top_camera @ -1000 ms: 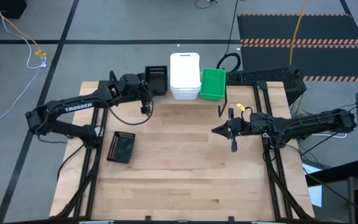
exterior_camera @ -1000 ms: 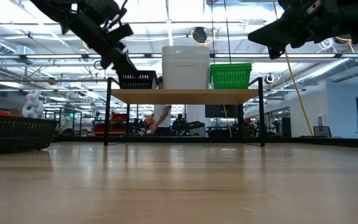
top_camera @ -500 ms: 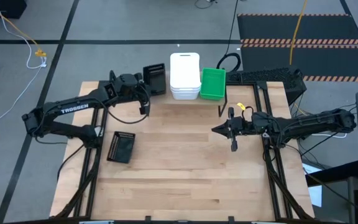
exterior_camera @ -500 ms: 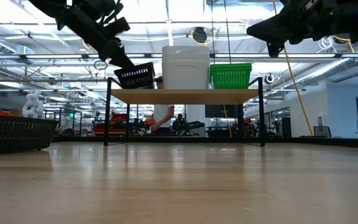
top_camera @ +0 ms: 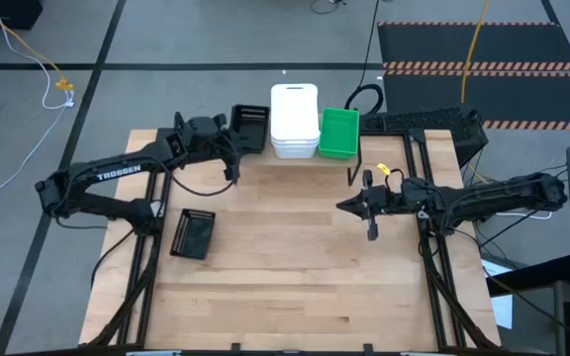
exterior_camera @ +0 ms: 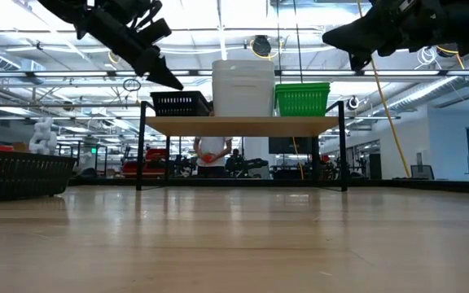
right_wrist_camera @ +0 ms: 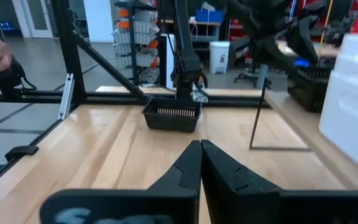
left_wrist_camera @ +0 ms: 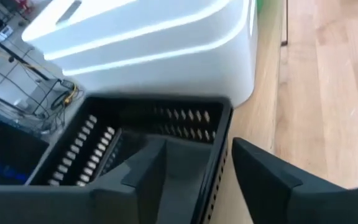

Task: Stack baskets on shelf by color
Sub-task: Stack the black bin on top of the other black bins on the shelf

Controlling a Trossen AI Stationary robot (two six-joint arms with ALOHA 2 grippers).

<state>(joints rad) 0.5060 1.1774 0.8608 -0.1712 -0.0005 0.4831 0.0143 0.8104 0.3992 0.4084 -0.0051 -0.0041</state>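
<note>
The shelf [top_camera: 310, 158] stands at the far edge of the surface [top_camera: 295, 267]. On it a black mesh basket [top_camera: 249, 127] sits level at one end, just beside the white baskets [top_camera: 294, 119], with a green basket [top_camera: 338, 132] on their other side. The left claw [top_camera: 232, 148] is at the black basket's near rim, its fingers [left_wrist_camera: 148, 168] apart, one inside the wall and one outside. Another black basket [top_camera: 194, 233] lies on the surface, well in front of the shelf. The right claw [top_camera: 345, 207] hovers in front of the shelf, fingers together, empty.
</note>
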